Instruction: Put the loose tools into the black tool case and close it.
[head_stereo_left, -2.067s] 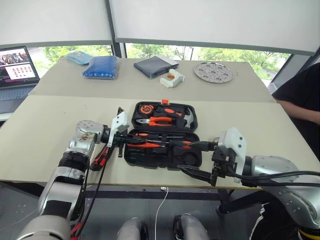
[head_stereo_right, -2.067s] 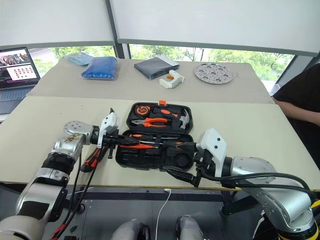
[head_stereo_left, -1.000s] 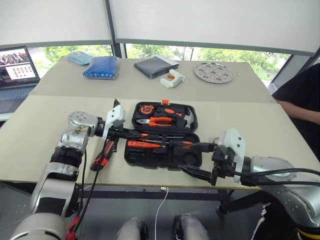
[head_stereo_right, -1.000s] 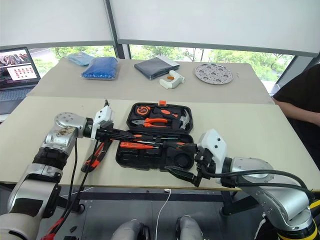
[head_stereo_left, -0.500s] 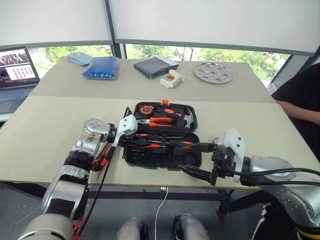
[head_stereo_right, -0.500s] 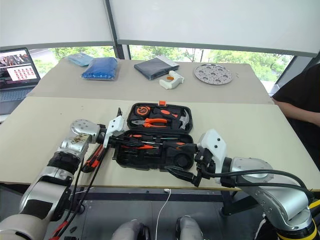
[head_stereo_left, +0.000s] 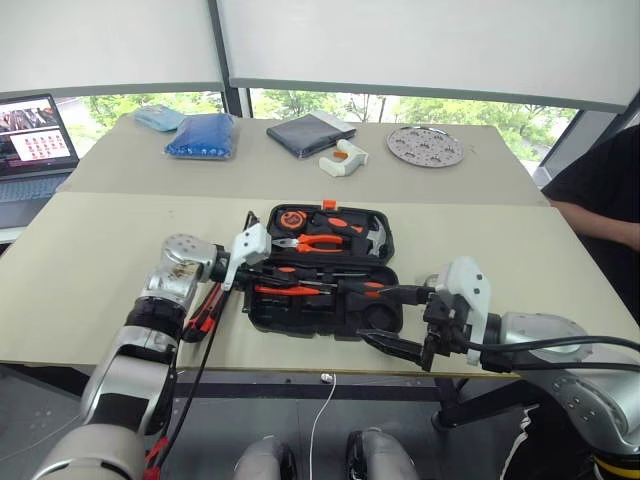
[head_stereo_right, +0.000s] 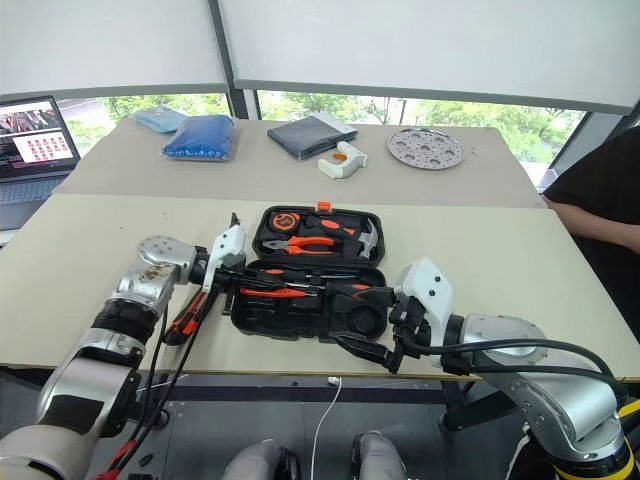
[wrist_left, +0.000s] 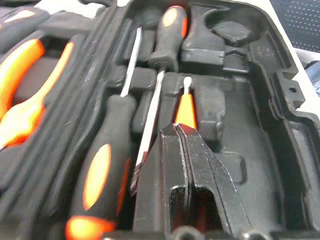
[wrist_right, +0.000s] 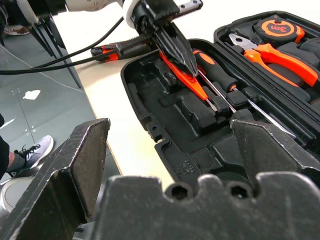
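Observation:
The black tool case (head_stereo_left: 322, 333) lies open on the near table. Its far half holds a tape measure, pliers and a hammer. In the near half lie two black-and-orange screwdrivers (wrist_right: 214, 70) (wrist_left: 99, 172) and the slim red screwdriver (wrist_right: 184, 80). My left gripper (head_stereo_left: 278, 283) is shut, its fingers (wrist_left: 176, 150) stretched low along the red screwdriver's handle. The orange-black utility knife (head_stereo_left: 205, 308) rests on the table left of the case, partly under my left arm. My right gripper (head_stereo_left: 388, 320) hangs open at the case's front right corner, empty.
A laptop stands left of the tables; on the far table are a blue bag (head_stereo_left: 203, 133), a dark grey pouch (head_stereo_left: 308, 132), a white-and-orange object (head_stereo_left: 343, 157) and a perforated metal disc (head_stereo_left: 427, 145). A person in black (head_stereo_left: 600, 200) sits at the right. The table's front edge runs just under the case.
My shut left gripper swung right over the case's near half, then drew back slightly left, uncovering the red screwdriver. The right arm has not moved.

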